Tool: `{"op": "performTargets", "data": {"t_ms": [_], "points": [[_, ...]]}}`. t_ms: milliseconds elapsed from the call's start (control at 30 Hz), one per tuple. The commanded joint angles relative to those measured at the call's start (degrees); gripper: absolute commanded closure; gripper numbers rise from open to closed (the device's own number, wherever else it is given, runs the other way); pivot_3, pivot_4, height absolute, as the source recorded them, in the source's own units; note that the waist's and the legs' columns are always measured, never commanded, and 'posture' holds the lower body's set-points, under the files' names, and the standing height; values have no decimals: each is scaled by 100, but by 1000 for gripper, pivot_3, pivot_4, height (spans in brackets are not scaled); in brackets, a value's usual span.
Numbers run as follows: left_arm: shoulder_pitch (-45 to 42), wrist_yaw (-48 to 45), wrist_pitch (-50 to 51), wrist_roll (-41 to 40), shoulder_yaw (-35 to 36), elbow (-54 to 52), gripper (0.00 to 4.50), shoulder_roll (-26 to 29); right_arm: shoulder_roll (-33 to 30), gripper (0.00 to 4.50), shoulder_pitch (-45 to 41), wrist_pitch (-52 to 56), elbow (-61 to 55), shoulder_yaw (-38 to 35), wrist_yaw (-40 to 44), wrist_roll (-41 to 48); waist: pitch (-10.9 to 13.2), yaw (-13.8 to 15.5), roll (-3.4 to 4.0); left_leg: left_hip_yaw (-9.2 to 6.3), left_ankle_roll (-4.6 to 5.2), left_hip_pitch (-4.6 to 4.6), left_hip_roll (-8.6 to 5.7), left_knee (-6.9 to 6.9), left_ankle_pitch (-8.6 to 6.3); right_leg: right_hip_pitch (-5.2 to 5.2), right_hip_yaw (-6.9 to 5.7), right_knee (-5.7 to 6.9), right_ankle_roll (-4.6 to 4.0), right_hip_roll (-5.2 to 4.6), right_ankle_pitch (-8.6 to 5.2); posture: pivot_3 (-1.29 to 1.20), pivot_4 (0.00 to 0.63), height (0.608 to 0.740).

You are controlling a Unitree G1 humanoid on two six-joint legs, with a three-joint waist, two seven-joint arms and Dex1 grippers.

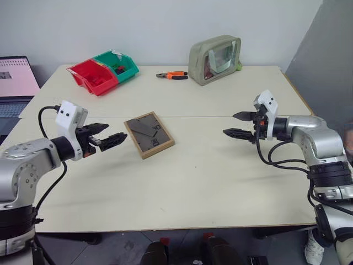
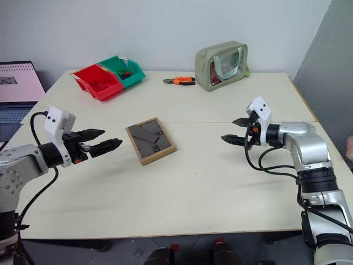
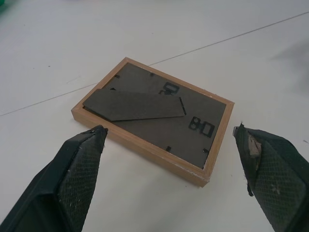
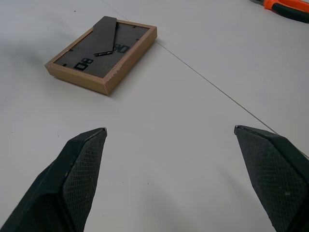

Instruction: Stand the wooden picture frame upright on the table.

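From the head camera, the wooden picture frame point(image 1: 149, 135) lies flat, back panel up, on the table point(image 1: 193, 182) just below the seam, left of centre. The left gripper point(image 1: 107, 136) hovers just beside its left edge, fingers spread and holding nothing; the right gripper point(image 1: 238, 125) hangs well apart on the right, also spread and empty. Red and green bins point(image 1: 103, 72), pliers point(image 1: 172, 75) and a beige pouch point(image 1: 215, 59) sit at the far edge. The left wrist view shows the frame close between the parted fingers point(image 3: 72, 179), its stand leg folded flat. The right wrist view shows it farther off beyond parted fingers point(image 4: 77, 176).
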Motion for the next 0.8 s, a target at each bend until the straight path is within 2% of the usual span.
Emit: {"op": "performTargets", "data": {"t_ms": [33,133,267,400,600,633,800], "points": [[8,60,20,-119,121,-281,0,6,-33,29,-65,-70,-175,-72,10,65,0,0,0,0,0,0,0,0,0,0,0,0,0,0,0,0,150,740],[-131,184,192,-290,234,-168,0,-108,8,29,-86,-168,-58,-78,-86,11,0,1,0,1,0,2,0,0,0,0,1,1,0,0,0,0,150,740],[-308,211,-58,-60,180,144,0,38,64,29,-143,-274,6,3,-40,-14,0,1,0,0,0,1,-2,0,0,0,-1,1,0,1,0,0,150,740],[-205,281,-161,193,44,406,0,87,241,29,-257,-484,312,-85,-405,-107,0,-7,0,3,0,3,-2,0,0,0,2,1,0,1,0,0,150,740],[-319,282,-121,94,159,484,0,-25,489,29,-460,-610,571,-102,-542,-64,0,-4,0,0,0,-1,-1,0,0,-3,-1,2,0,0,0,0,150,740],[-290,301,-138,107,157,484,357,-51,598,395,-505,-647,663,-109,-660,-81,0,-4,0,1,0,-1,-1,0,0,-3,0,2,-1,0,0,0,150,740],[-279,473,-143,120,237,503,1266,-155,992,1437,-638,-844,964,-55,-1052,-199,0,-6,0,0,0,0,0,0,0,-4,-1,3,-1,1,1,0,150,740]]}}
